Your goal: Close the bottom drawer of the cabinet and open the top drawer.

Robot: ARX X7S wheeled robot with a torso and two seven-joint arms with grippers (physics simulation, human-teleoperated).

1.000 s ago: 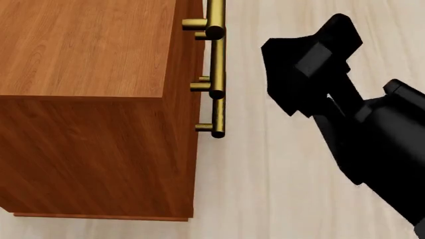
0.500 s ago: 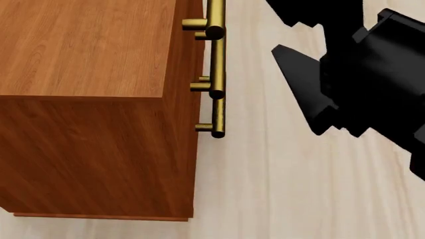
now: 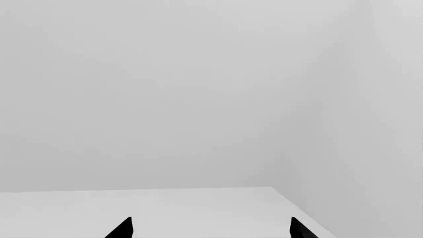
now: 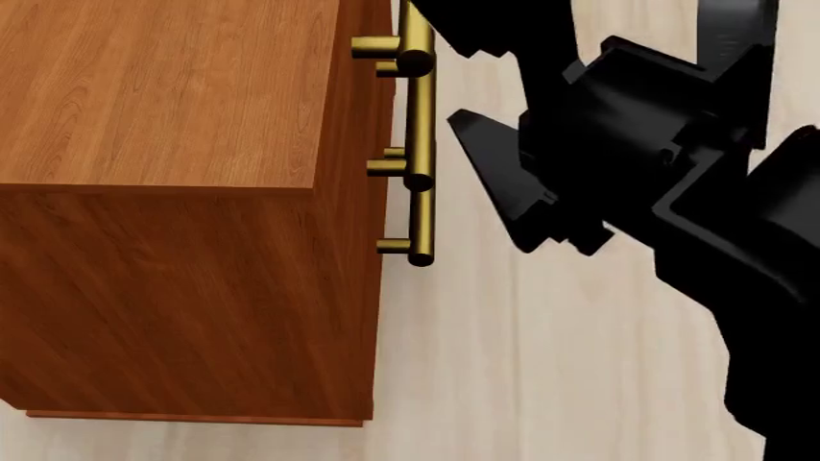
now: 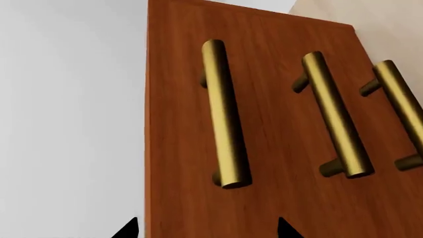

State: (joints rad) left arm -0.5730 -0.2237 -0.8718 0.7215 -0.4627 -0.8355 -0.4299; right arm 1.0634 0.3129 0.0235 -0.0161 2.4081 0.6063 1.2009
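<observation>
Head view: you are looking down on the cabinet (image 4: pixel 167 96), a reddish-brown wood-grain box occupying the left of the frame and standing on a pale plank floor (image 4: pixel 513 384). Three brass bar handles are projecting from its front face, stacked one below another; all three drawer fronts are lying flush with one another, so the bottom drawer (image 4: pixel 380 288) is sitting shut and the top drawer (image 4: pixel 380 29) is not yet pulled out. Your right gripper (image 4: pixel 513 197) is hanging in front of the cabinet, near the handles but apart from them, with one dark pointed finger (image 4: pixel 494 168) aiming toward the brass bars. Right wrist view: the camera is facing the cabinet front at an angle, and the top drawer's handle (image 5: pixel 225 114) is lying directly ahead of the two black fingertips (image 5: pixel 127 229), which are showing well separated at the frame's edge, so the fingers are spread and gripping nothing. The middle handle (image 5: pixel 334 116) and the bottom drawer's handle (image 5: pixel 399 101) are running parallel beside it. Left wrist view: your left gripper (image 3: pixel 208 229) is pointing at a plain grey wall (image 3: pixel 198 89), its two fingertips standing wide apart, released and empty; it is not appearing in the head view.
</observation>
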